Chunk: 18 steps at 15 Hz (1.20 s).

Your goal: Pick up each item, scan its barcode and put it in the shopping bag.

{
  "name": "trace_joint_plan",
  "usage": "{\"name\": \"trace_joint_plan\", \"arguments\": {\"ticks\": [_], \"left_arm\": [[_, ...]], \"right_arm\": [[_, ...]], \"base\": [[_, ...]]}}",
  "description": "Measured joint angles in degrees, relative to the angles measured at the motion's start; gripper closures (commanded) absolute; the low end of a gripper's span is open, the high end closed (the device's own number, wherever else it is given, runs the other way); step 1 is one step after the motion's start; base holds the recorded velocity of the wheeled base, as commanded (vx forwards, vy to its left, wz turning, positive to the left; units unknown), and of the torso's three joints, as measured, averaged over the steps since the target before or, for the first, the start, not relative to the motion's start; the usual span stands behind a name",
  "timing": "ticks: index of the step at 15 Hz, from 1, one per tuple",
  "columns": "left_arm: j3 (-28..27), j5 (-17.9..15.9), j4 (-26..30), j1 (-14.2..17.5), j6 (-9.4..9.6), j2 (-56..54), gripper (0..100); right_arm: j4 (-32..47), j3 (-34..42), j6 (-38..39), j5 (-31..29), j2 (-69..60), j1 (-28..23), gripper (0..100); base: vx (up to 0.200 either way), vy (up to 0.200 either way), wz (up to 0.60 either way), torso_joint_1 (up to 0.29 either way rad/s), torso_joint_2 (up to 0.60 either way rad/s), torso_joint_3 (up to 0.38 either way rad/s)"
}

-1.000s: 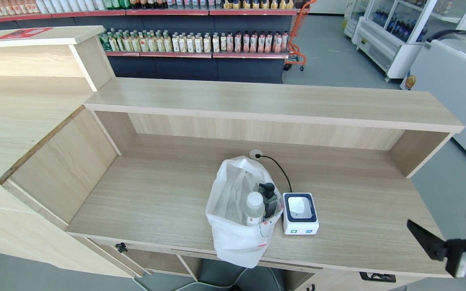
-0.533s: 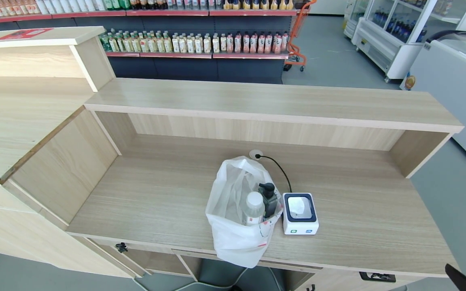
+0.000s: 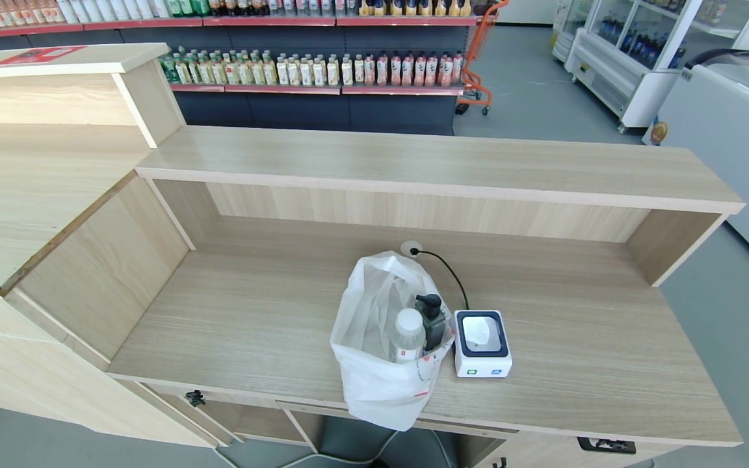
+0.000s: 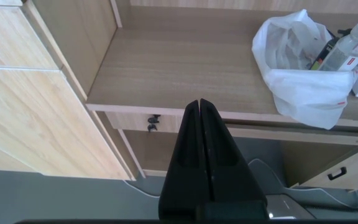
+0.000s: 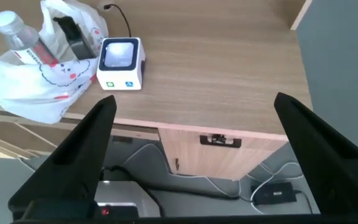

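Clear plastic bottle and dark pump bottle stand upright in the white plastic shopping bag on the wooden worktop, roughly between the pinched-shut left tool and the wide-open right tool, I think.

We count one white shopping bag on one wooden counter. We count two bottles in it: one clear bottle with a white cap and one dark pump bottle. We also count one white scanner with one black cable; the shelf bottles behind are too many and too small to count.
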Motion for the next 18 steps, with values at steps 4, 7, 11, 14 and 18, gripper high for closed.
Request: {"name": "trace_joint_plan", "arguments": {"ticks": [4, 7, 11, 14, 18], "left_arm": [[0.0, 0.0, 0.0, 0.0, 0.00, 0.0, 100], [0.0, 0.0, 0.0, 0.0, 0.00, 0.0, 100], [0.0, 0.0, 0.0, 0.0, 0.00, 0.0, 100], [0.0, 0.0, 0.0, 0.0, -0.01, 0.0, 100], [0.0, 0.0, 0.0, 0.0, 0.00, 0.0, 100]], "right_arm": [[0.6, 0.0, -0.4, -2.8, -5.1, -0.3, 0], [0.7, 0.0, -0.6, -2.5, -6.1, -0.4, 0], [0.7, 0.0, -0.4, -2.7, -6.3, -0.4, 0], [0.7, 0.0, -0.4, -2.7, -6.3, -0.4, 0], [0.9, 0.0, -0.5, -2.6, -6.3, -0.4, 0]], "base": [[0.000, 0.000, 0.00, 0.000, 0.00, 0.000], [0.000, 0.000, 0.00, 0.000, 0.00, 0.000], [0.000, 0.000, 0.00, 0.000, 0.00, 0.000], [0.000, 0.000, 0.00, 0.000, 0.00, 0.000], [0.000, 0.000, 0.00, 0.000, 0.00, 0.000]]}}
